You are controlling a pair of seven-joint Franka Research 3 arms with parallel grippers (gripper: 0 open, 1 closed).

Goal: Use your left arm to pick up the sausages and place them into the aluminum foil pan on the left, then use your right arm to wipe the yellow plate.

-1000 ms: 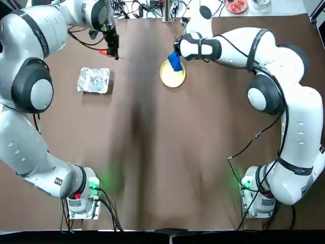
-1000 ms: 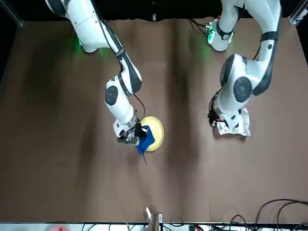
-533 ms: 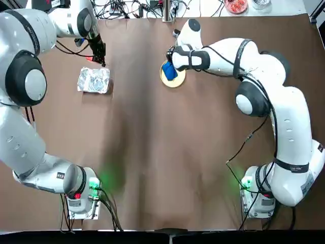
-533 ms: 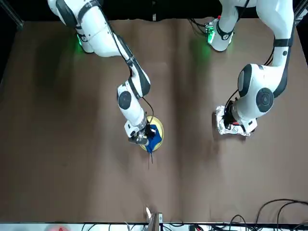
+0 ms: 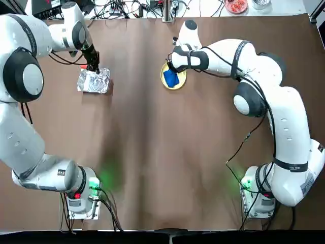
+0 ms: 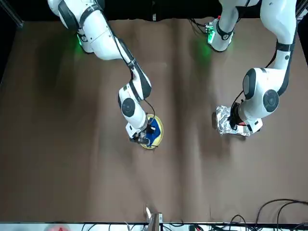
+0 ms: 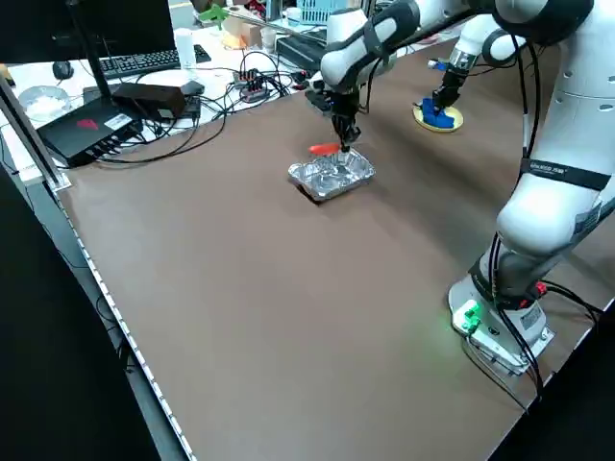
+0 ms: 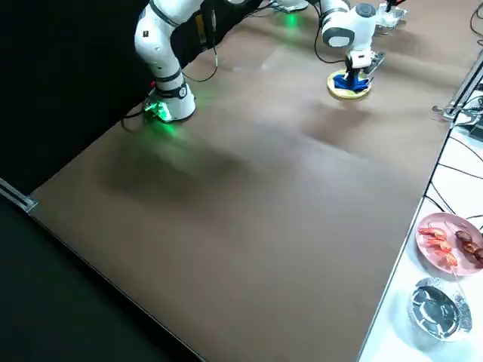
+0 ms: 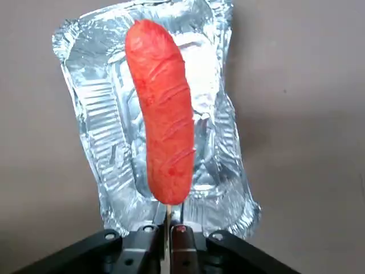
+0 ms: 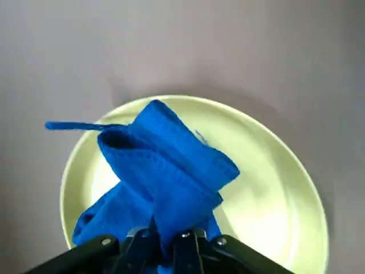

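Note:
My left gripper (image 5: 93, 67) is shut on the thin stick of a red-orange sausage (image 9: 161, 114). It holds the sausage just above the crinkled aluminum foil pan (image 9: 97, 125) at the table's far left, where the sausage (image 7: 325, 149) hangs over the pan (image 7: 332, 175). Toward the far middle, my right gripper (image 5: 172, 71) is shut on a blue cloth (image 10: 165, 165). That cloth is bunched on the round yellow plate (image 10: 268, 188) and covers the plate's (image 5: 181, 81) left half.
Cables, a keyboard and boxes line the far edge beyond the brown table. A pink plate of food (image 8: 445, 241) and a small foil cup (image 8: 438, 305) sit on the white ledge beyond the table's far edge, right of the middle.
My left gripper has carried the sausage from beyond the pan's far edge to right over the pan. My right gripper has pushed the cloth further onto the plate.

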